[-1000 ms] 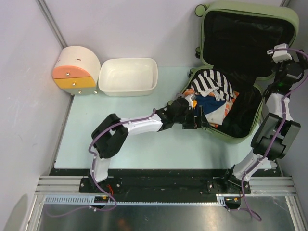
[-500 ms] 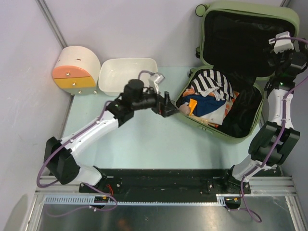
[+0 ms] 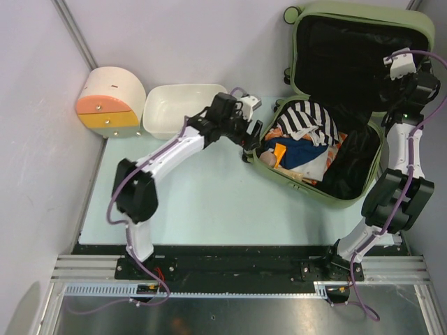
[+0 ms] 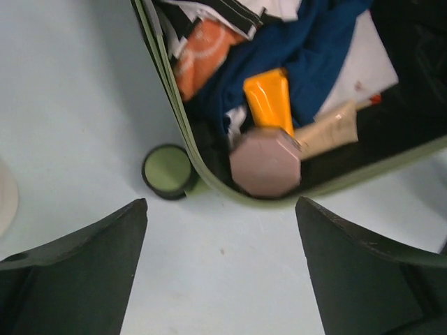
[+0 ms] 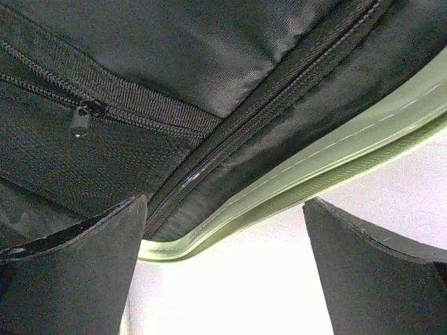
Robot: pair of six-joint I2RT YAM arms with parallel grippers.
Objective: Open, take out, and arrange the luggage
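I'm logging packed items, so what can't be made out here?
Top view: whatever lies under the striped garment in the luggage.
Left wrist view: the container below the pink cap, hidden by it; orange tube's print, blurred.
Right wrist view: most of the lid, cut off by frame edges.

The left gripper [image 3: 250,144], a second ago over the front-left rim of the luggage [image 3: 363,7], now hangs just outside its left corner, its arm still bent at the elbow. The right gripper [image 5: 223,272] sits a little further left along the lid [image 3: 349,56] rim
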